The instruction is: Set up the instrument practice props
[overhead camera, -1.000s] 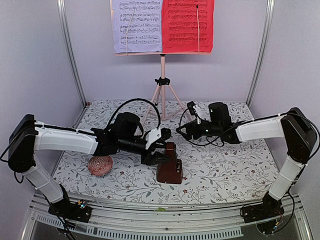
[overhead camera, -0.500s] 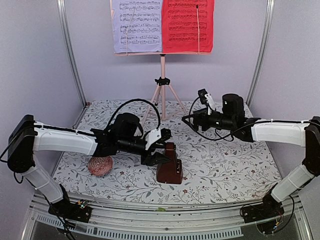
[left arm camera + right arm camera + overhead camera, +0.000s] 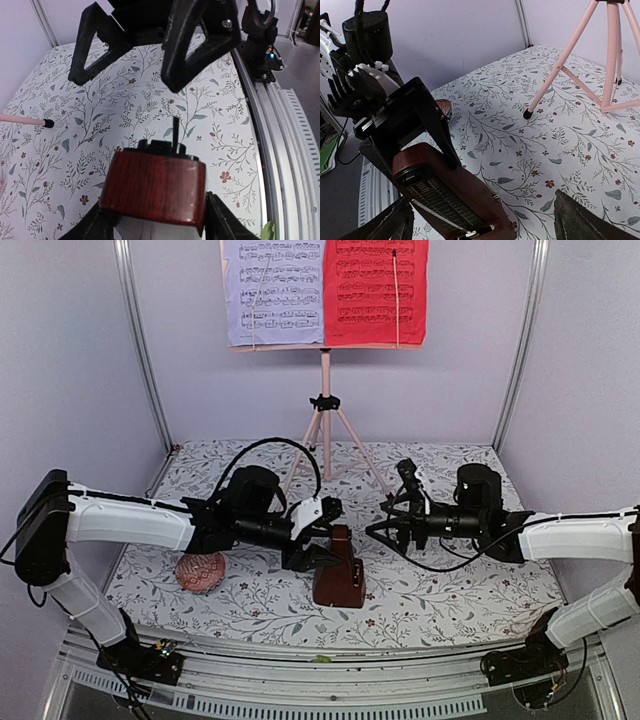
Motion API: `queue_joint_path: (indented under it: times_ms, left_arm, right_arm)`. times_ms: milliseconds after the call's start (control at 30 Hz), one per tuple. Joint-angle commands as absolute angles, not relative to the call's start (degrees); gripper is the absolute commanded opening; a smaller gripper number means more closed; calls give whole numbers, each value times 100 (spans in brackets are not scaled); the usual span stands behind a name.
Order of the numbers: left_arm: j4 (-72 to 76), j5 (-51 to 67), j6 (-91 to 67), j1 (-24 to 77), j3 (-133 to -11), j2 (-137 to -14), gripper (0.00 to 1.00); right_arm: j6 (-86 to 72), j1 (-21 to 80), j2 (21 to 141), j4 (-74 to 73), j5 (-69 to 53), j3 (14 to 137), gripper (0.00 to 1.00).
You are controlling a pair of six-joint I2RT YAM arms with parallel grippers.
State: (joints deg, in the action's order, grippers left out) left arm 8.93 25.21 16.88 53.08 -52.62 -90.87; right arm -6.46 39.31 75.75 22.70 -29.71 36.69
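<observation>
Two grippers flank the metronome (image 3: 340, 578) near the middle of the worktop's (image 3: 460, 585) near edge: left gripper (image 3: 321, 532), jaws half closed, clasps its upper part; right gripper (image 3: 378, 528), jaws spread wide, holds nothing. Music stand (image 3: 325, 400) with pages (image 3: 325, 290) occupies the far edge.

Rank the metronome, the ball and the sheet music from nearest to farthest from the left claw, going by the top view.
1. Metronome: held in the left claw, right at its fingertips.
2. Ball: off to that claw's left, toward the near edge.
3. Sheet music: high on the stand at the back, clearly farthest.
</observation>
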Motion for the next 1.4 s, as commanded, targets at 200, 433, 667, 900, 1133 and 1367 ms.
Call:
queue_joint_path:
  times_ms: [200,433,667,900,1133,1367]
  left_arm:
    - [809,2593,1750,5414,-5239,-9075,41]
    - [791,2609,1761,5415,-5238,-9079,41]
    - [767,2652,1758,5417,-5247,-9062,41]
    - [719,2663,1778,5414,-5240,-9027,41]
    - [655,2649,1804,5427,-5266,-8975,41]
    - [598,2604,1813,5441,-5258,-8913,43]
  right_arm:
    - [-519,4166,8090,2757,-3171,3742,97]
    - [-544,4166,8254,2775,-2980,3760,97]
    - [-751,4065,8618,2832,-2672,3999,97]
    - [-1122,3667,9193,2874,-2860,4409,97]
    - [-1285,3387,10061,2663,-2868,5009,97]
    - [-1340,3030,10310,2504,-2848,5368,97]
